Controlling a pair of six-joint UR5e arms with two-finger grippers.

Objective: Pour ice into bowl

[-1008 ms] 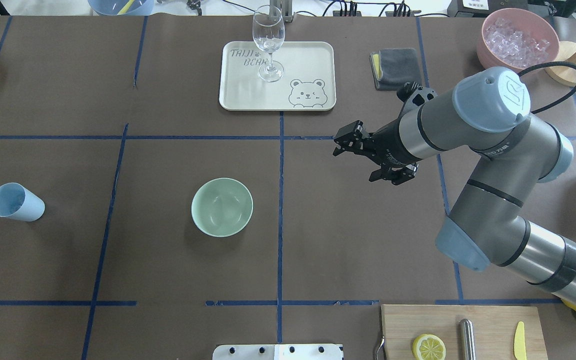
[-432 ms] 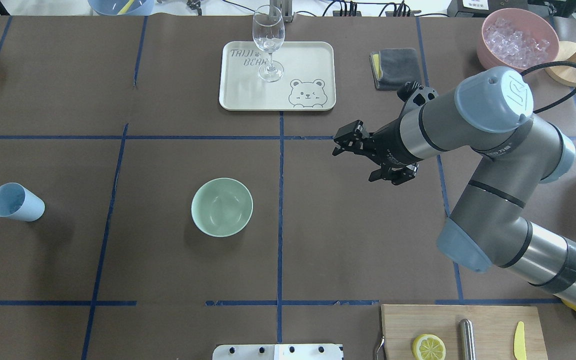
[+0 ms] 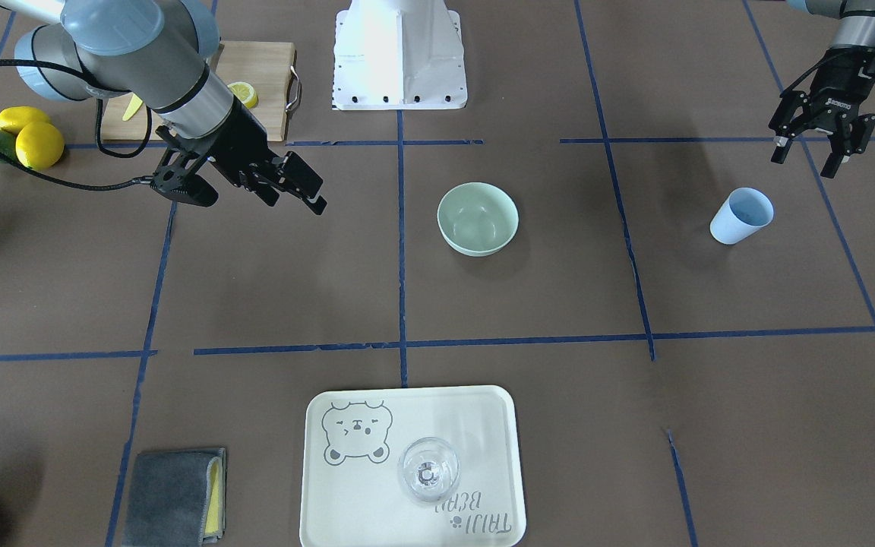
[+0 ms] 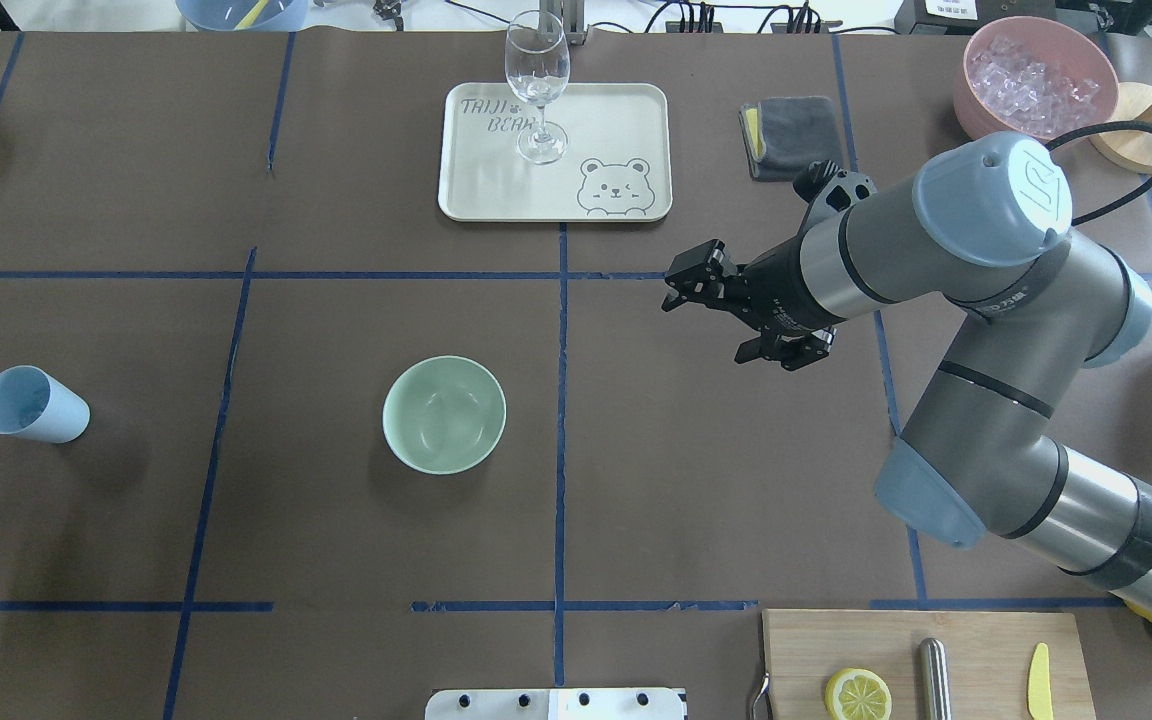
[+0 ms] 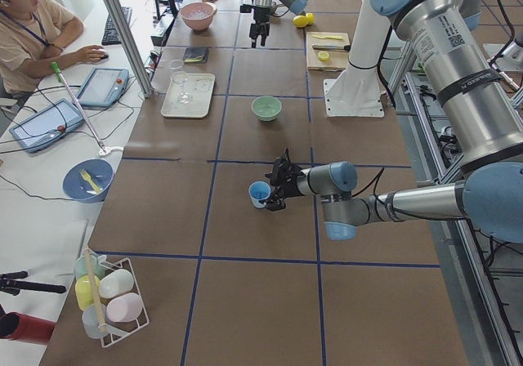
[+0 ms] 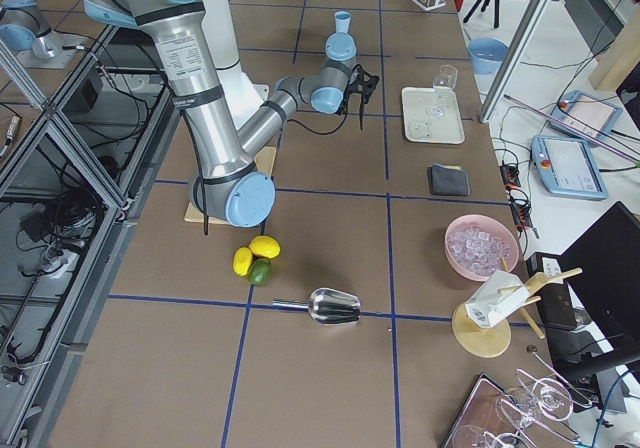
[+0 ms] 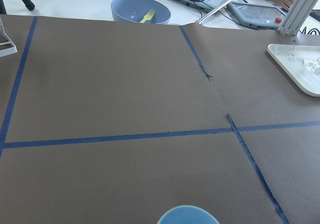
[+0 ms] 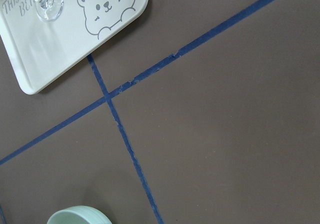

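Creeping in at the overhead view's left edge, the left gripper (image 3: 803, 161) is now hovering just beside the blue cup (image 3: 741, 216), its jaws spread. The right gripper (image 4: 708, 328) is hanging with jaws apart too. The bowl (image 4: 444, 414) is sitting between both grippers. The ice (image 4: 1034, 80) is lying in the pink container (image 4: 971, 105), well behind the right gripper.

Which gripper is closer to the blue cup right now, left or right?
Left. The left gripper hovers open close beside the blue cup, on the side toward the robot's base. The right gripper is far off, on the other side of the bowl.
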